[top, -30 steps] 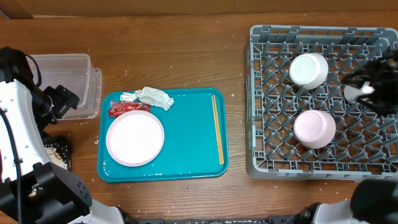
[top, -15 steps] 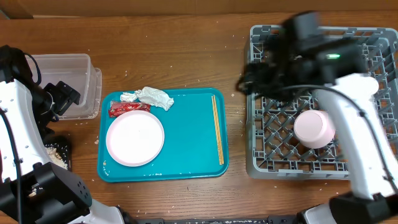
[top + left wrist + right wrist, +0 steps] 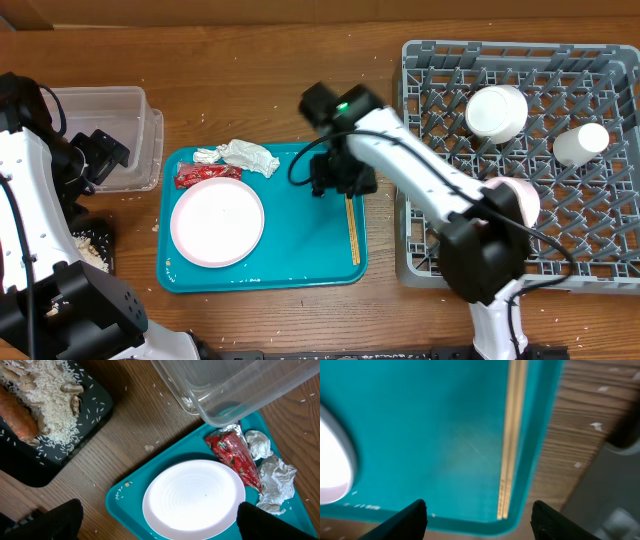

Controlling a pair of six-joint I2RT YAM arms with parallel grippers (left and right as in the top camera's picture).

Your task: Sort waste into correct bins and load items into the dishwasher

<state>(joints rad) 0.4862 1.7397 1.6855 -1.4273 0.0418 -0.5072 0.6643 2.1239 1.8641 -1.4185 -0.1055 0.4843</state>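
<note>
The right tool [image 3: 481, 516] is held open and empty above the teal tray [image 3: 445, 435], over the chopsticks [image 3: 512, 430] laid along the tray's right edge. The left tool [image 3: 157, 521] is held open, empty, beyond the tray's left edge.

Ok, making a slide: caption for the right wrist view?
Open right gripper above chopsticks lying along one edge of teal tray.
</note>
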